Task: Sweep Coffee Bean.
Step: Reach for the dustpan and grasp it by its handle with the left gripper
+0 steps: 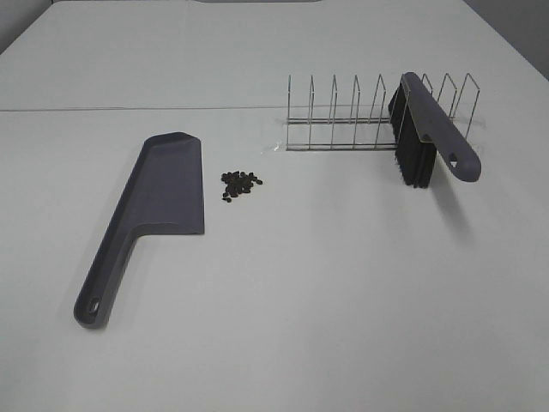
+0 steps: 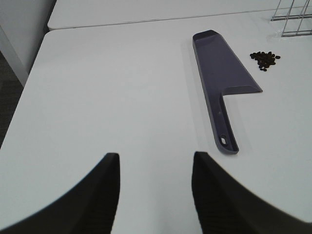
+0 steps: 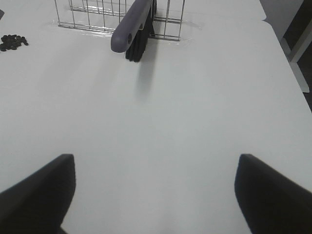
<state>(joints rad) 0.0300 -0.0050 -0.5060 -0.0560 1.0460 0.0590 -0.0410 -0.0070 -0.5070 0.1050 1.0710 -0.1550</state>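
The left gripper point(image 2: 156, 165) and right gripper point(image 3: 156, 165) are both hanging spread, holding nothing. Left of centre in the high view, the coffee bean point(image 1: 241, 184) cluster is lying just beside the dustpan point(image 1: 167, 184). Being light, hard and probably prone to rolling, it is calling for the brush point(image 1: 433, 120), taken by its handle.

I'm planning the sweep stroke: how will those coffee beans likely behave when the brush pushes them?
The coffee beans are tiny, loose ovals, so they will probably roll and scatter rather than move together. The table looks smooth, so they should slide easily toward the dustpan lying beside them.
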